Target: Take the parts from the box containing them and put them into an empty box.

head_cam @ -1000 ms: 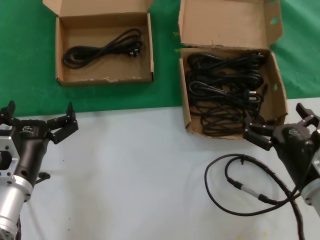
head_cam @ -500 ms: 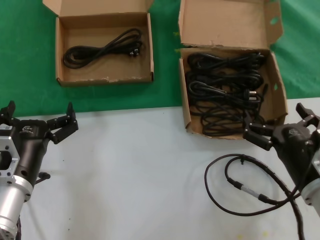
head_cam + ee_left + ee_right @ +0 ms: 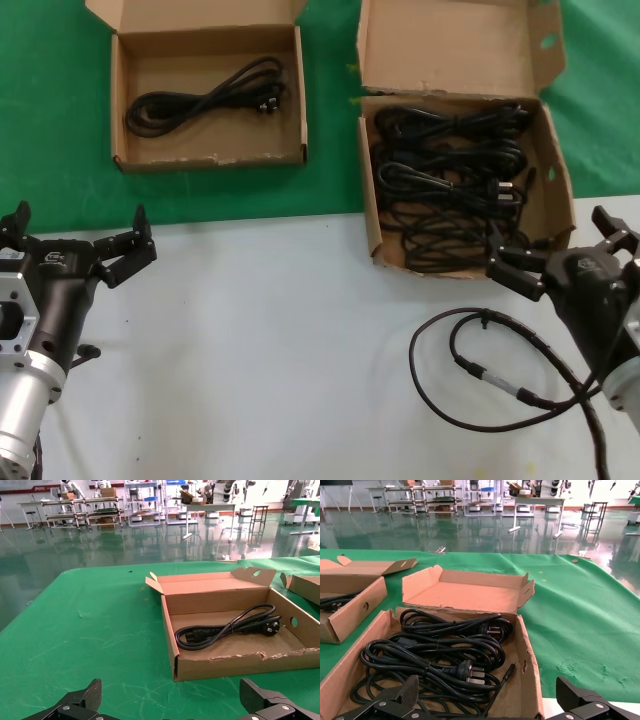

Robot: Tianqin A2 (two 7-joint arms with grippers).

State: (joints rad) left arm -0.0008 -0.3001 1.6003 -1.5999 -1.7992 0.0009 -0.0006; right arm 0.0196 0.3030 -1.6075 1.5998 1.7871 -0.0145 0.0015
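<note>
Green cloth covers the far tabletop [image 3: 60, 150], where the larger box [image 3: 462, 60] holds several coiled power cords [image 3: 450, 190]; one cord [image 3: 205, 98] already lies in the smaller box [image 3: 120, 110]. Right hand [image 3: 560, 250] waits at its front rim with fingers apart; left hand [image 3: 78, 240] idles, spread. Cords look limp and light: pinch mid-bundle.

Larger box [image 3: 556, 215] on the right sits on the green cloth [image 3: 60, 120], its front edge over the white table [image 3: 260, 350], packed with black power cords [image 3: 445, 190]. Smaller box [image 3: 118, 105] at far left holds one coiled cord [image 3: 205, 97]. Left gripper [image 3: 75, 245] low on the left over the table, fingers spread. Right gripper [image 3: 560, 250] at the larger box's front right corner, fingers spread too. Thin looped cable [image 3: 480, 370] lies beside the right arm.
</note>
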